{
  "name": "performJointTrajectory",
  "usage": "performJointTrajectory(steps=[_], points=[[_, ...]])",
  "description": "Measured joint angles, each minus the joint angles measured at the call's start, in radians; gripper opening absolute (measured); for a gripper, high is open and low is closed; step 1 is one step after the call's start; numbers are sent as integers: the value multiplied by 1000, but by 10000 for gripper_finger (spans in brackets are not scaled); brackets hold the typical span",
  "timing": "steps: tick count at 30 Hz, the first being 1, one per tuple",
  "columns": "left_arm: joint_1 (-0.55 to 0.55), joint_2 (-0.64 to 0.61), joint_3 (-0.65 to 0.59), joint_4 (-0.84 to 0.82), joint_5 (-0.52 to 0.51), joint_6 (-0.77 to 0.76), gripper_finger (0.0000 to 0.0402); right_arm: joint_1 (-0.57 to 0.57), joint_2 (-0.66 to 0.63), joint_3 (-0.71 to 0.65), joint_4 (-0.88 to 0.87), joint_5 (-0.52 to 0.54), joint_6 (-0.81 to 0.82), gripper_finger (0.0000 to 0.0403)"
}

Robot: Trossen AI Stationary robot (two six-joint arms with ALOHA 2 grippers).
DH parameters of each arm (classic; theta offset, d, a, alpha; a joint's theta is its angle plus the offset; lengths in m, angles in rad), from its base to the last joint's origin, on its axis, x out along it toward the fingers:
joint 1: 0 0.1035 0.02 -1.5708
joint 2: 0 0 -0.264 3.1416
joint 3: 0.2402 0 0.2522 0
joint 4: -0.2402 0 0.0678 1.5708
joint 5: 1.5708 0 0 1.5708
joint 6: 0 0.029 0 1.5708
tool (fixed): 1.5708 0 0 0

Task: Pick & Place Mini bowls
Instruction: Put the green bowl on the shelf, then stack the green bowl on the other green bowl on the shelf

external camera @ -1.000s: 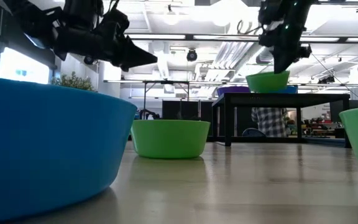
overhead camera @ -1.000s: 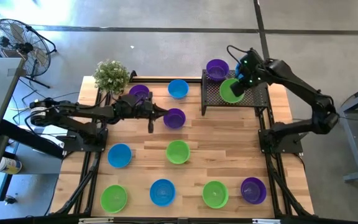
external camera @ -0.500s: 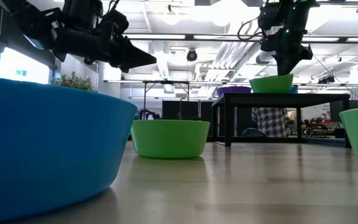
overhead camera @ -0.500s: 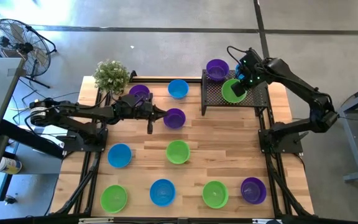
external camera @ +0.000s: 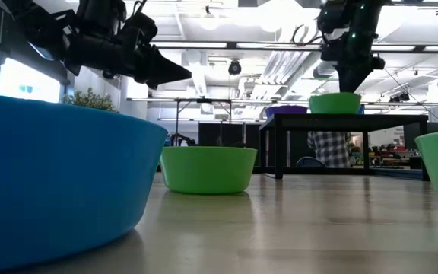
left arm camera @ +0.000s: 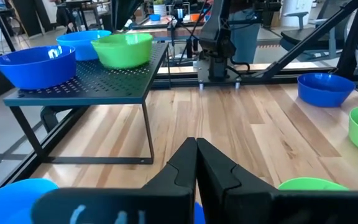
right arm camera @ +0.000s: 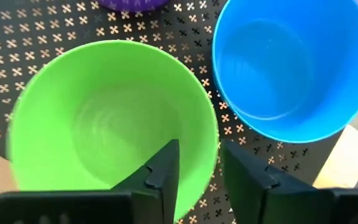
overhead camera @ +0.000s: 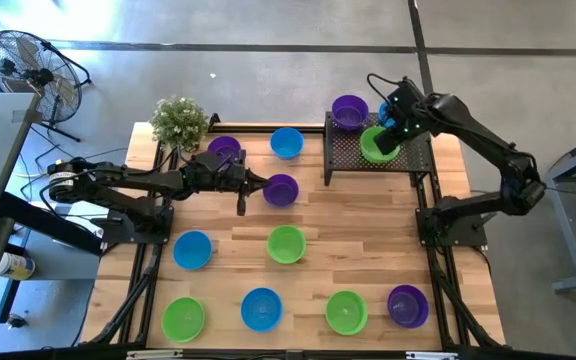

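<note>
So far three bowls sit on the black tray (overhead camera: 408, 160): purple, blue, and the green bowl (right arm camera: 107, 124), whose rim sits between my right gripper's (right arm camera: 197, 165) parted fingers. My left gripper (left arm camera: 196, 163) hangs pinched together. Nine bowls wait on the table (overhead camera: 368, 235).

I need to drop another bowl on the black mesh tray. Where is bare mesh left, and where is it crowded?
The black wire-mesh tray is bare along its near edge and right side. The far end is crowded: a purple plastic bowl, a green plastic bowl under the open right gripper, and a blue plastic bowl beside it.
</note>
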Motion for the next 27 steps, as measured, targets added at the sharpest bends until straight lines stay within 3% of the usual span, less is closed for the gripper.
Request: performJointTrajectory(steps=[7,15,20,27], points=[[0,0,0,-38,0,14,0,54,-135,0,10,20,5,104],[0,1,0,-50,-1,14,0,228,-279,0,157,68,1,43],[0,1,0,-50,-1,13,0,341,-291,0,244,118,-16,4],[0,1,1,-51,-1,12,0,461,-281,-59,394,116,-75,5]])
